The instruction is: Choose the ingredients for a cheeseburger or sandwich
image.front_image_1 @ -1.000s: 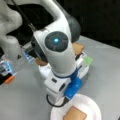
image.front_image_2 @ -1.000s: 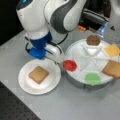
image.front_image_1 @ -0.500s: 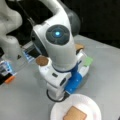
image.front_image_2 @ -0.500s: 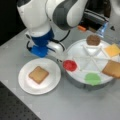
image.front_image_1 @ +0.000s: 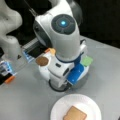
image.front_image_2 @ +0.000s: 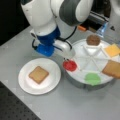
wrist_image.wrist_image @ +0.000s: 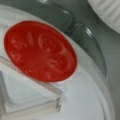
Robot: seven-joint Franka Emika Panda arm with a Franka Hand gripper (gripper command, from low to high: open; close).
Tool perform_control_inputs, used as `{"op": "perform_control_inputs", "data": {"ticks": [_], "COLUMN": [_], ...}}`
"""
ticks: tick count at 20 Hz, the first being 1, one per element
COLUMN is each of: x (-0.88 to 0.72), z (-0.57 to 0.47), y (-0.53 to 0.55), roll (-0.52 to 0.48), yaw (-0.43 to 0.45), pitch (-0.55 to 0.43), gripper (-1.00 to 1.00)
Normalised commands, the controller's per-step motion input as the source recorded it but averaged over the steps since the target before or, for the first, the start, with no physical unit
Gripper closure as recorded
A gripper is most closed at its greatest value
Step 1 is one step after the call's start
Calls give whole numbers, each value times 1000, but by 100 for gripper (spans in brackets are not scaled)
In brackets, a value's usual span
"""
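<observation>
A bread square is seen lying alone on the paper plate, with bare plate left all around it; it is shown also in a front view near that view's bottom edge. Just beside the plate, at a front view's right, the divided tray is placed. In separate compartments are kept the red disc, the green piece, the round patty, the cheese square and a second bread square that reaches past the rim.

The gripper is held right above the red disc at the tray's near edge; whether it is open or closed cannot be told. In the wrist view the red disc is seen close, lying against a divider.

Compared with half a second ago, the arm is seen higher over the red disc; the pieces are unchanged. No readable writing is found.
</observation>
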Motion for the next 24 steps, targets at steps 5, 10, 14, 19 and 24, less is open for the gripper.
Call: {"op": "perform_control_inputs", "data": {"ticks": [5,10,14,19,24], "x": [-298,-488,-581,-529,-424], "z": [49,52,-5,-114,-209], "y": [205,208,199,197,221], "roll": [-276,-284,-251,-201,-160], "yaw": [14,-15,-63,-94,-105], "pitch": [3,-74,-172,-263,-317], "gripper": [-100,-100,-100,-100,-100]}}
